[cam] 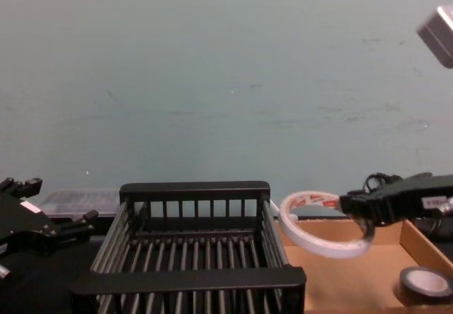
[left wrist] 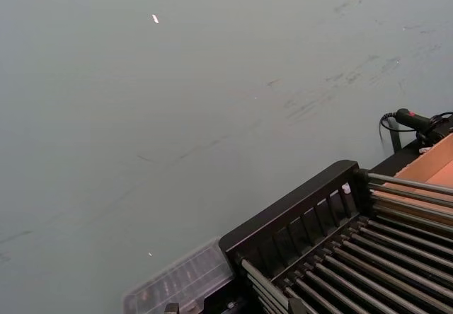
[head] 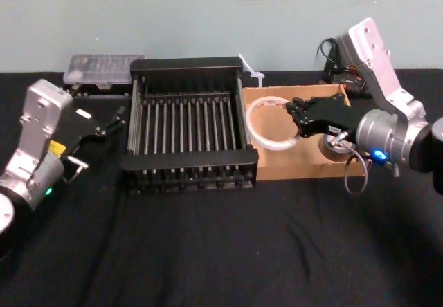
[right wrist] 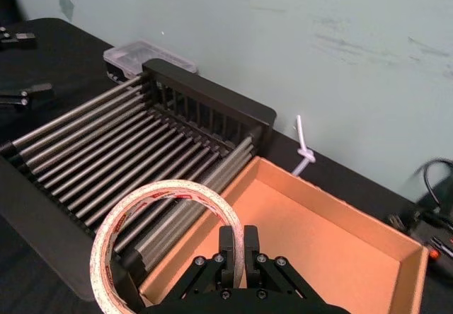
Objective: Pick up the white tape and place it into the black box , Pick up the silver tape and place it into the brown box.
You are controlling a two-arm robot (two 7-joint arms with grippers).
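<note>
silver tape (cam: 427,284): small thick dark-grey roll with a pale centre, lying flat in the near right corner of the brown box (head: 291,165). The brown box is a shallow tan cardboard tray with low walls. It sits right of the black box (head: 190,160), side walls touching. The black box is a slatted plastic crate with bar floor and thick flat rims, mid-table.

white tape (head: 250,124): thin wide ring, big open centre, red print on the inner core. The right gripper (head: 295,110) is clamped on the ring's right-hand band, one finger inside the ring and one outside. The ring is held tilted over the left part of the brown box, its left edge just beside the black box's right wall. It's not in the black box.

left gripper (head: 116,120): fingers spread, raised at the left, near the black box's left wall.

Hard to see:
- In head view the right gripper's wrist covers most of the silver tape; chest view shows it better.
- In right wrist view the gripper body hides the near part of the ring.
- The red print is too small to read.
- Can't tell whether the ring's low edge clears the cardboard.

Surroundings:
- The table (head: 208,252) is covered in black cloth.
- A clear plastic case (head: 104,68) sits at the far left, behind the black box.
- A white cable tie (head: 252,77) lies at the black box's far right corner.
- Black cables (head: 332,58) lie at the far right, behind the brown box.
- A pale green wall (head: 208,16) with scuffs stands right behind the table.
</note>
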